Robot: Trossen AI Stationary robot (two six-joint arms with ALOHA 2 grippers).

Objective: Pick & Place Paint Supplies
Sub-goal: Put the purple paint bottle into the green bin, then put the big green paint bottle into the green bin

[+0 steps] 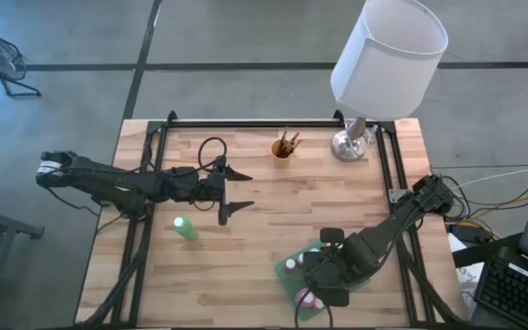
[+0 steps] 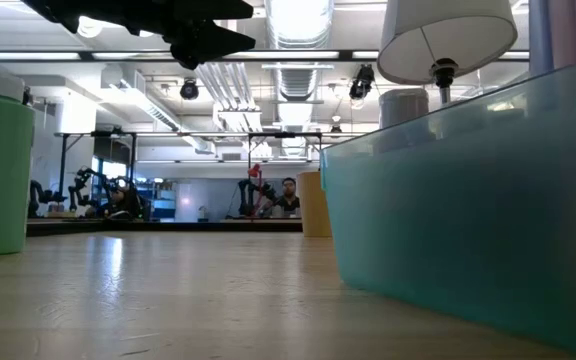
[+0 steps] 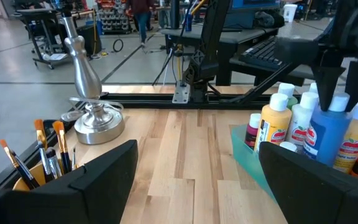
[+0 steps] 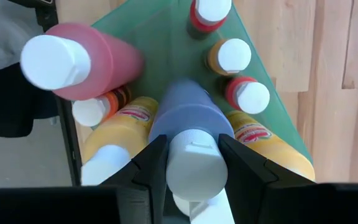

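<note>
A blue paint bottle (image 4: 188, 118) with a white cap is among several paint bottles in a green tray (image 1: 291, 261) near the table's front edge, right of the middle. My right gripper (image 4: 194, 165) is over the tray, pointing down, holding the blue bottle by its cap. Around it stand a pink bottle (image 4: 86, 59), yellow bottles (image 3: 275, 127) and small red ones (image 4: 247, 93). A green bottle (image 1: 187, 229) stands alone on the table at front left. Brushes (image 3: 48, 152) stick up from a yellow cup (image 1: 283, 148) at the back. My left gripper (image 1: 246, 190) hovers open above the table's middle left. My right gripper pinches the blue bottle's white cap (image 4: 194, 155) between its two fingers (image 4: 151, 165), one on each side. The fingers come from above, pointing down. The bottle hangs upright below them among the other bottles; whether its base stands on the tray, I cannot tell.
A lamp with a white shade (image 1: 388, 55) and silver base (image 1: 351, 145) stands at the back right, next to the cup. A black frame (image 1: 264, 122) runs along the table's far edge and sides. Bare wood lies between the tray and the cup.
</note>
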